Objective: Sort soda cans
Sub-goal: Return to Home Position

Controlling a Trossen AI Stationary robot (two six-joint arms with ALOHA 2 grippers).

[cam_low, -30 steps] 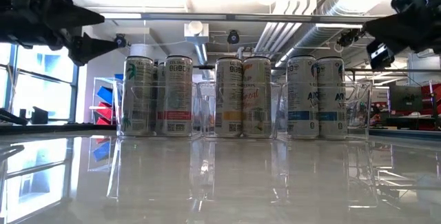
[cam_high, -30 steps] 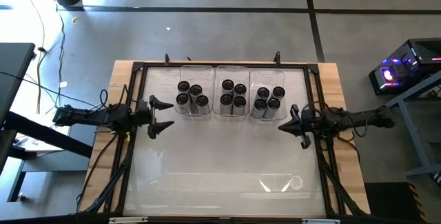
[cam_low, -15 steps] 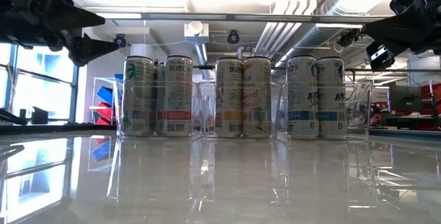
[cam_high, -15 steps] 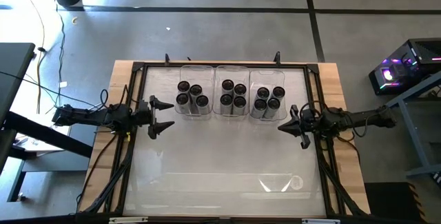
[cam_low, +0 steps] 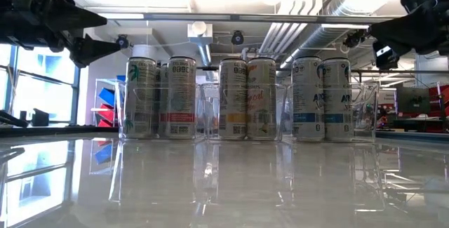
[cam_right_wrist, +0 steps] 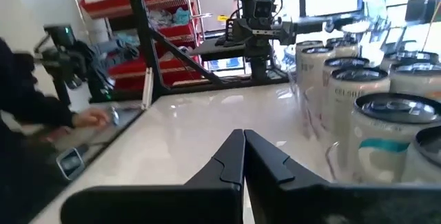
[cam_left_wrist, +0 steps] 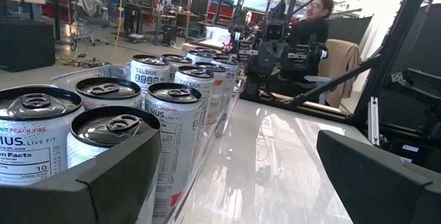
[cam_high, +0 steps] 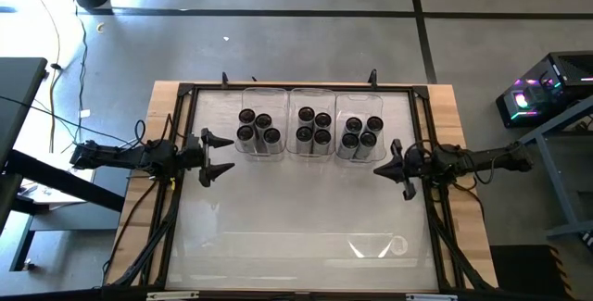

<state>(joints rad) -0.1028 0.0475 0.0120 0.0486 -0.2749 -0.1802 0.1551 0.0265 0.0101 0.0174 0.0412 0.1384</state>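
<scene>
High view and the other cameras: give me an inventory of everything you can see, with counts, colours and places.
soda cans: twelve, dark tops and silvery sides, four upright in each bin
clear bins: three, transparent, side by side at the table's top centre in the high view
table: one, glossy pale top with a wooden border, under both arms
people: two, dark clothing, one seated beyond the table, one near its edge
left pincer: one, dark, open, raised left of the bins
right pincer: one, dark, shut, raised right of the bins
</scene>
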